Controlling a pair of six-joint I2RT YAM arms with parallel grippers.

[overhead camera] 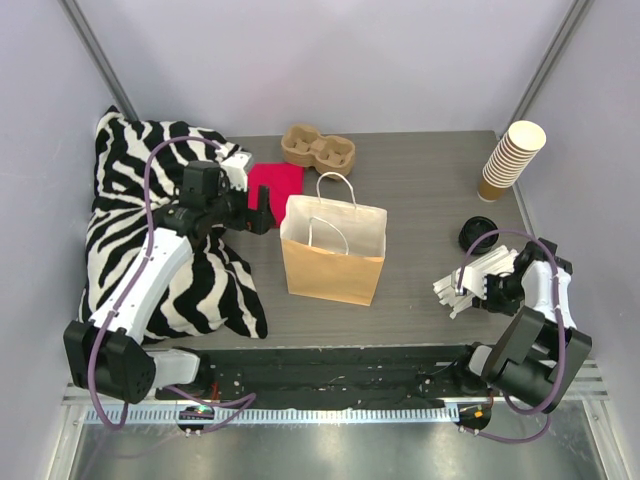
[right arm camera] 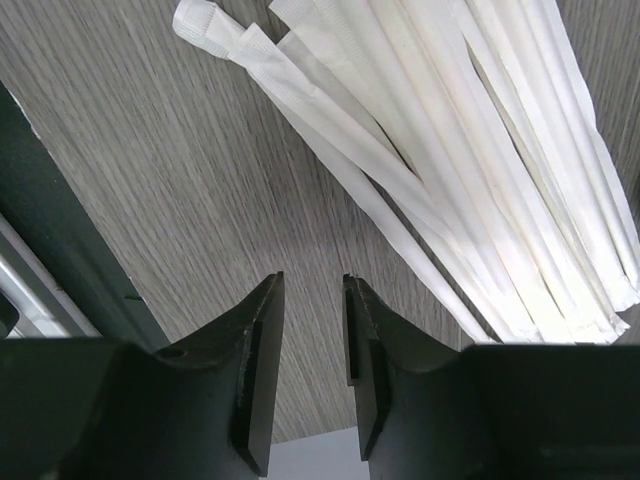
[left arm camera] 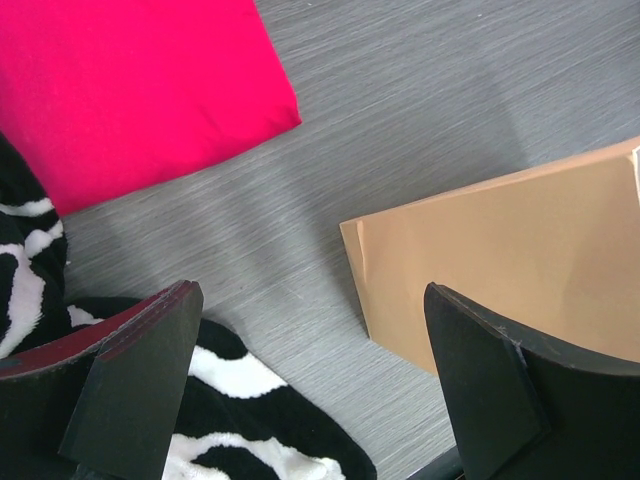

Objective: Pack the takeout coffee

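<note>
Looking down from the top camera, I see a low stack of black lids on the table (overhead camera: pixel 420 180), right of the paper bag (overhead camera: pixel 334 262). My left gripper (overhead camera: pixel 262 214) hangs spread wide between the bag and a red cloth (overhead camera: pixel 277 181), holding nothing. My right gripper (right arm camera: pixel 313 290) is pinched nearly closed, empty, beside wrapped straws (right arm camera: pixel 480 170).
</note>
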